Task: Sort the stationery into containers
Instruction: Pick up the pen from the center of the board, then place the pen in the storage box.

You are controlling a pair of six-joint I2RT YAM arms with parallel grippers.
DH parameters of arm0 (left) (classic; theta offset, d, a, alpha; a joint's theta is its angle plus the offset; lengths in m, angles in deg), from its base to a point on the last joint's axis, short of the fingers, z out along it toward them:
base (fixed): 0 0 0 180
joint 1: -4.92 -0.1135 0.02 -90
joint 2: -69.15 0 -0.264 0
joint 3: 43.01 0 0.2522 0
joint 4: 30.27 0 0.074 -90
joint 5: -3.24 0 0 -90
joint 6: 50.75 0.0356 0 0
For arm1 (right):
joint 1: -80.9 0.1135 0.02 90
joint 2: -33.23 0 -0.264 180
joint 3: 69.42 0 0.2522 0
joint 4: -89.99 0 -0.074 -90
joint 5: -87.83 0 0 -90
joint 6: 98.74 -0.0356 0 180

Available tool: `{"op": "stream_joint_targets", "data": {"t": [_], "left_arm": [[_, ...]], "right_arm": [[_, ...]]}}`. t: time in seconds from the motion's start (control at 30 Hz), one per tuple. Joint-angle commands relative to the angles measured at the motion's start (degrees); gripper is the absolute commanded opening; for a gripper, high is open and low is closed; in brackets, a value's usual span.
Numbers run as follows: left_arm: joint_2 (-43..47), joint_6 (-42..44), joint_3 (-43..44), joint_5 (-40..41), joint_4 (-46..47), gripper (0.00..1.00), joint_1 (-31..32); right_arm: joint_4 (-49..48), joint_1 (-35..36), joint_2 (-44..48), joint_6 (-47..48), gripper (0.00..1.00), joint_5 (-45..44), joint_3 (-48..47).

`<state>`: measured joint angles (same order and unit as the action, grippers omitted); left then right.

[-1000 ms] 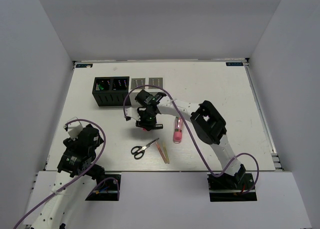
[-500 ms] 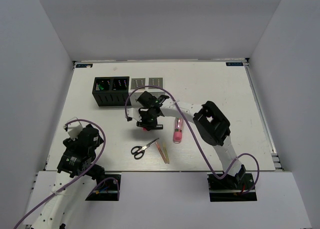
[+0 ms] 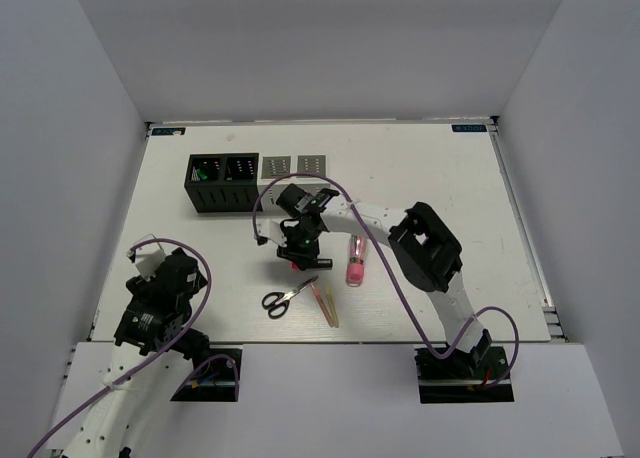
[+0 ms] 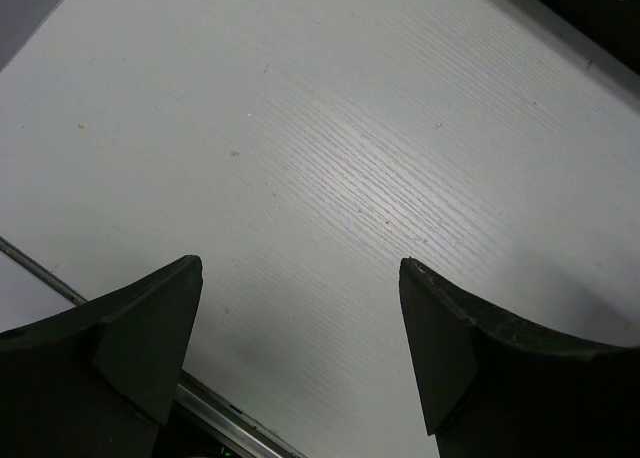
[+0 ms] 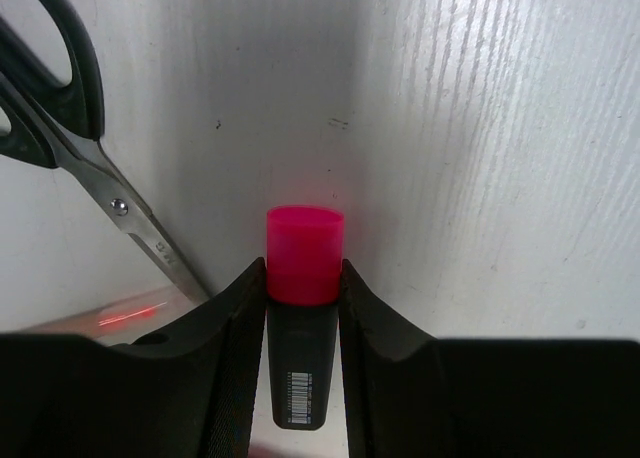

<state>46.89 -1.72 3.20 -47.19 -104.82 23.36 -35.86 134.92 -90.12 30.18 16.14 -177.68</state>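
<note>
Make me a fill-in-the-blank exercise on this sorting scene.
The right end effector grips a marker with a ____ cap.
The left end effector holds nothing; its jaws stand ____.
The scissors have ____ handles.
Missing words: pink; open; black.

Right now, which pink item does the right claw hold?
The pink-capped black marker, pinched in the right claw; the pink tube pen lies free on the table.

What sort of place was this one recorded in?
Probably a lab robot cell: a white table boxed in by plain grey walls, with scissors and a black organizer set out as props.
</note>
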Motion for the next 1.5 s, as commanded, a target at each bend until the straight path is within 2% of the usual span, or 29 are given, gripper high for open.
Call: {"op": "stream_joint_targets", "data": {"t": [0.0, 0.33, 0.47, 0.7, 0.87, 1.0, 1.2, 1.3, 1.33, 1.4, 1.43, 1.47], "left_arm": [[0.6, 0.4, -0.2, -0.4, 1.2, 0.90, -0.4], [0.5, 0.5, -0.4, -0.6, 1.4, 0.90, -0.5], [0.1, 0.5, -0.2, -0.8, 1.6, 0.90, -0.5], [-0.2, 0.6, -0.5, -0.5, 1.6, 0.90, -0.5], [-0.4, 0.5, -0.5, -0.4, 1.6, 0.90, -0.6], [-0.3, 0.7, -0.7, 0.0, 1.6, 0.90, -0.5], [0.0, 0.5, -0.8, 0.2, 1.6, 0.90, -0.5], [0.3, 0.5, -1.1, 0.5, 2.0, 0.90, -0.5], [0.5, 0.7, -1.1, 0.4, 1.9, 0.90, -0.5], [0.4, 0.9, -1.0, 0.4, 2.0, 0.90, -0.5], [0.4, 1.0, -1.1, 0.2, 2.1, 0.90, -0.5], [0.6, 1.2, -1.2, 0.1, 2.3, 0.90, -0.6]], "right_arm": [[1.7, -0.1, 3.8, -1.4, 0.00, 2.0, -3.0], [1.7, -0.1, 3.6, -2.6, 0.00, 1.6, -7.4], [3.9, 0.2, 2.1, -3.3, 0.00, 1.1, -15.3], [1.9, 0.7, -1.0, -5.2, 0.00, -0.9, -28.1], [-6.6, 1.3, -1.7, -6.0, 0.00, -1.6, -30.4], [-18.2, 1.0, -2.0, -8.7, 0.00, -1.6, -31.0], [-30.4, 1.2, -5.3, -10.3, 0.00, -0.7, -33.8], [-33.6, 1.1, -7.6, -12.1, 0.00, -0.6, -36.8], [-37.6, 1.0, -7.8, -12.7, 0.00, -0.5, -36.7], [-39.7, 0.9, -8.7, -13.9, 0.00, -0.5, -35.9], [-46.3, 0.8, -8.9, -14.3, 0.00, -0.6, -35.2], [-47.7, 0.7, -9.5, -15.3, 0.00, -0.6, -35.5]]}}
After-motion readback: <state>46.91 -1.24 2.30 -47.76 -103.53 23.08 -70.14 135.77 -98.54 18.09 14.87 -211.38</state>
